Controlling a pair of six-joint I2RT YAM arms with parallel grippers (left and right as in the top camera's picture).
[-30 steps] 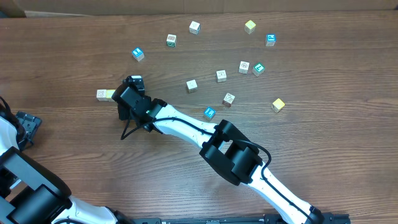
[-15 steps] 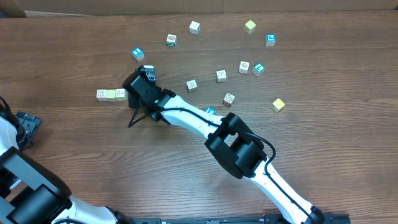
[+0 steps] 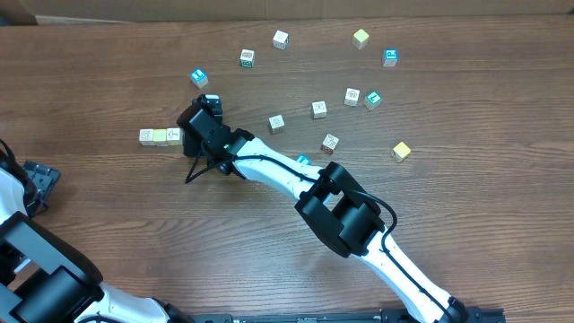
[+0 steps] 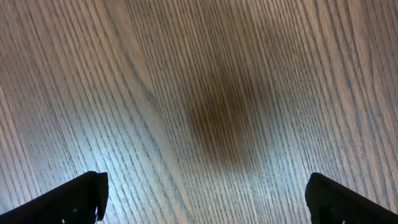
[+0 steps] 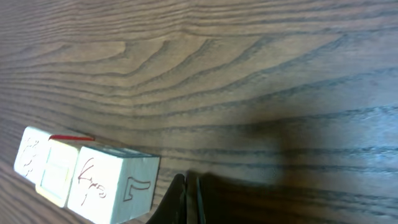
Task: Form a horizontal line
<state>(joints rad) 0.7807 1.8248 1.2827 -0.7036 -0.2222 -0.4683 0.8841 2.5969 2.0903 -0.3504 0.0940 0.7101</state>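
Observation:
The horizontal line (image 3: 160,136) lies at the table's left as a row of touching cubes: white, yellow, white. In the right wrist view the same row (image 5: 93,180) sits at the lower left, and its nearest white cube (image 5: 115,183) has drawn marks on its faces. My right gripper (image 3: 186,135) is shut with nothing in it, just right of the row's right end. Its fingertips (image 5: 191,199) stand close beside that white cube. My left gripper (image 4: 205,199) is open over bare wood at the table's left edge (image 3: 38,187).
Several loose cubes are scattered across the far and right parts of the table: a blue one (image 3: 198,78) just behind the right gripper, a white one (image 3: 276,123), and a blue one (image 3: 302,161) half hidden by the right arm, which stretches diagonally from the bottom right.
The right gripper has moved up and to the right, off the row's right end. The third cube, a white one, now shows there. The left gripper has not moved.

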